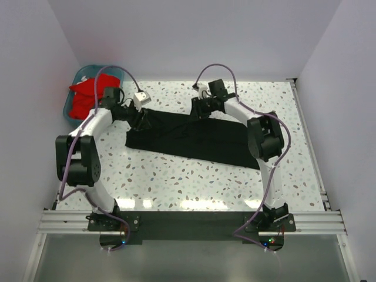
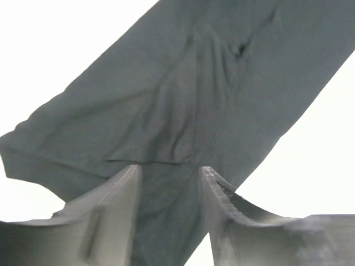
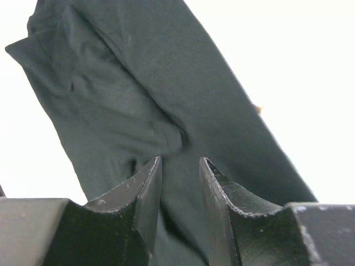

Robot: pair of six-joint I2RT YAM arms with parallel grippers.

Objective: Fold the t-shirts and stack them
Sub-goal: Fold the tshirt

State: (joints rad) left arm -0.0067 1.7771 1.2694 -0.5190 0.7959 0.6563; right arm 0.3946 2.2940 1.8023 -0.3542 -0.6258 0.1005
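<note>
The black t-shirt lies as a long folded strip across the middle of the table. My left gripper is raised over the strip's far left edge. In the left wrist view its jaws stand apart, with the black cloth running between them. My right gripper is at the far edge near the strip's middle. Its jaws are narrowly apart over the black cloth, which puckers just ahead of the tips. Red t-shirts lie bunched in the basket at the far left.
The teal basket stands at the table's far left corner, just left of my left arm. White walls close in the back and both sides. Speckled tabletop shows in front of the shirt.
</note>
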